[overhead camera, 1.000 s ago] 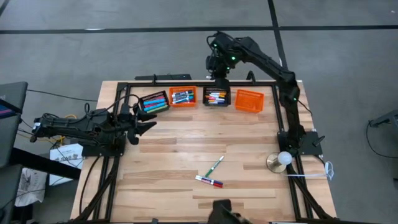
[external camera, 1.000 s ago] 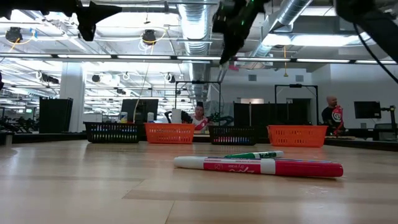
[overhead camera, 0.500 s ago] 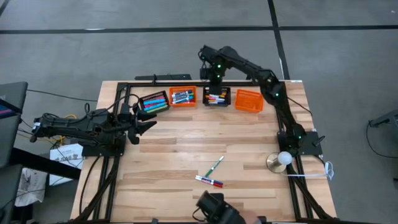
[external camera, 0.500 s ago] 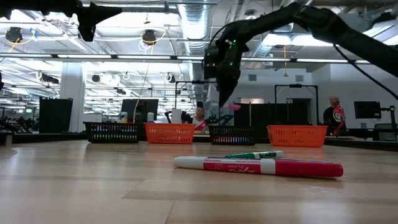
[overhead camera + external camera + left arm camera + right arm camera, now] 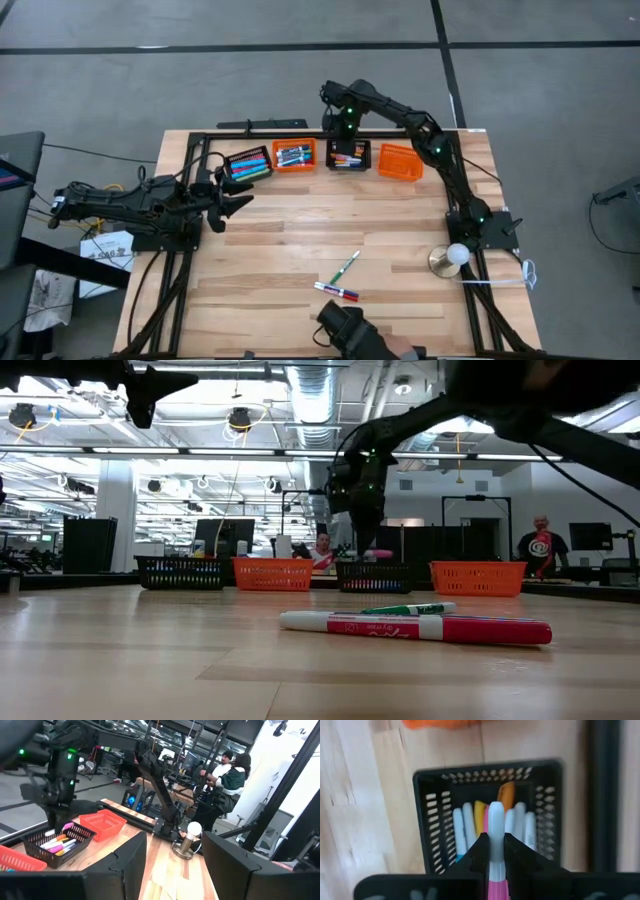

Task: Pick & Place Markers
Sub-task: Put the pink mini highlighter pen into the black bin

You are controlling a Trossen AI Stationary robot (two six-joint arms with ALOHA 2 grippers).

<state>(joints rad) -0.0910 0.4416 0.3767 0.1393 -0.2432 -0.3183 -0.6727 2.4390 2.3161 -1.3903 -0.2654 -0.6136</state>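
Note:
My right gripper (image 5: 495,839) hovers over the third basket along the far edge, a black mesh one (image 5: 434,815) (image 5: 349,155), shut on a pink and white marker (image 5: 378,553). Several markers (image 5: 520,822) lie in that basket. A green marker (image 5: 346,266) and a red and white marker (image 5: 337,292) lie flat on the table near its near edge. More markers fill the black basket (image 5: 247,163) and the orange basket (image 5: 294,155) to the left. My left gripper (image 5: 238,203) waits open at the table's left side. My right gripper pinches the marker between its two fingers (image 5: 480,847), partway along the white barrel (image 5: 495,822), coming from above. The fingers point down across the marker, and its pink part (image 5: 496,887) runs back between them. The marker is lifted clear, just above the black basket.
An orange mesh basket (image 5: 400,161) stands at the right end of the row. A round lamp-like object (image 5: 456,256) sits near the right arm's base. A black frame (image 5: 215,135) runs along the table's edges. People stand in the room beyond (image 5: 540,545). Bare wood lies mid-table.
My right gripper has come down from high above the table to just over the third basket, the arm stretching out, with the pink and white marker carried down in its shut fingers. The markers on the table have not moved.

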